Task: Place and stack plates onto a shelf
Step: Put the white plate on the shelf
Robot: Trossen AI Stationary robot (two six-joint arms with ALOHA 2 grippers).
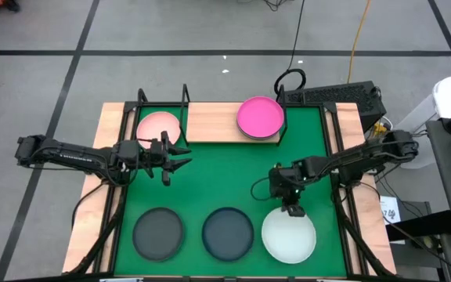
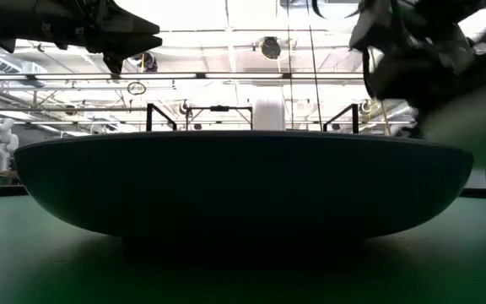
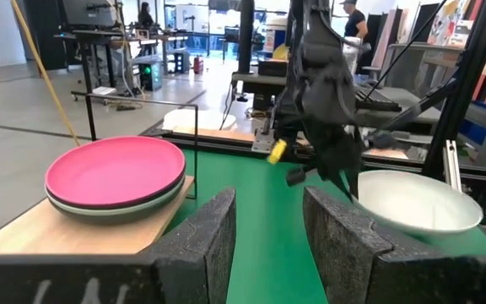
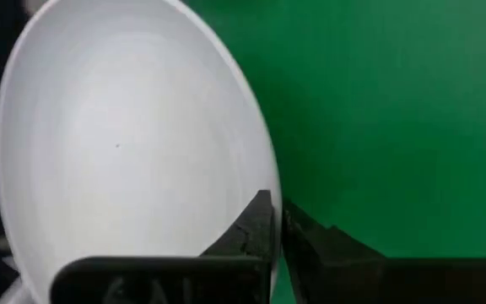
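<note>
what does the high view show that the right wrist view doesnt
Only the high view shows the shelf, with the light pink plate beside it and the hot pink plate on it, the two dark plates on the green table, and the left gripper, open beside the light pink plate. Only the right wrist view shows the right gripper shut on the white plate's rim. Both show that plate and the table.

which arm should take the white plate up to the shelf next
Right. The right gripper is already at the white plate with its fingers closed on the rim, while the left gripper hangs open by the light pink plate.
</note>
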